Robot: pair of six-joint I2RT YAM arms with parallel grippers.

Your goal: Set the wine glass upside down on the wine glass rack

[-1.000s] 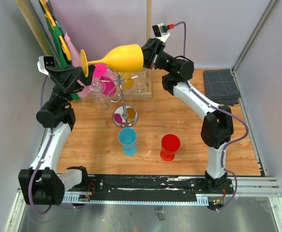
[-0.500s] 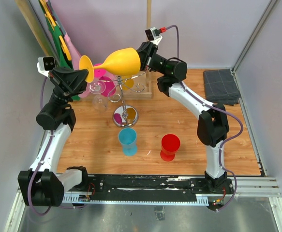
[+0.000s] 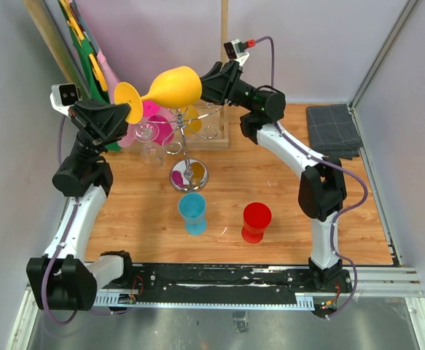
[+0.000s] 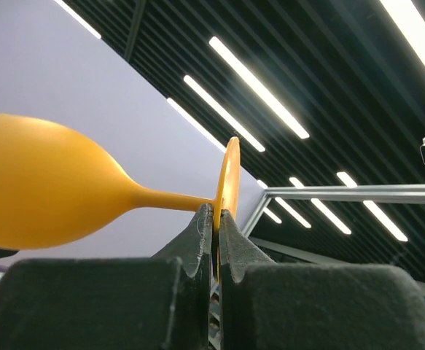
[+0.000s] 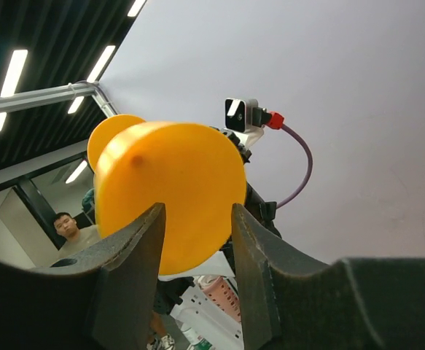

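Top view: the yellow wine glass (image 3: pixel 172 86) is hanging in the air on its side between the two arms, foot pointing to the left arm and bowl to the right arm. It is lying over the back part of the wooden table (image 3: pixel 285 182), above the top of the wine glass rack (image 3: pixel 189 176), and it is touching neither. The rack is standing upright on its round shiny base, with its thin pole rising to the curled wire arms. Clear glasses (image 3: pixel 148 135) are sitting close beside those arms, though how they are resting cannot be told.

The left gripper (image 3: pixel 127 113) is pinching the flat foot of the glass. In the left wrist view, the two dark fingers (image 4: pixel 201 233) of the left gripper (image 4: pixel 216 219) are pressing together on the thin edge of the foot, and the stem and bowl (image 4: pixel 44 189) are stretching away to the left.

The right gripper (image 3: pixel 208 82) is sitting at the bowl end. In the right wrist view, its jaws are standing spread, both fingertips in front of the bowl (image 5: pixel 172 189). Whether the pads are touching the glass cannot be told.

A blue glass (image 3: pixel 192 211) and a red glass (image 3: pixel 256 221) are standing mouth up on the near part of the table, apart from each other. A wooden frame (image 3: pixel 224 73) is standing just behind the rack. A folded grey cloth (image 3: pixel 333 130) is lying at the far right corner.
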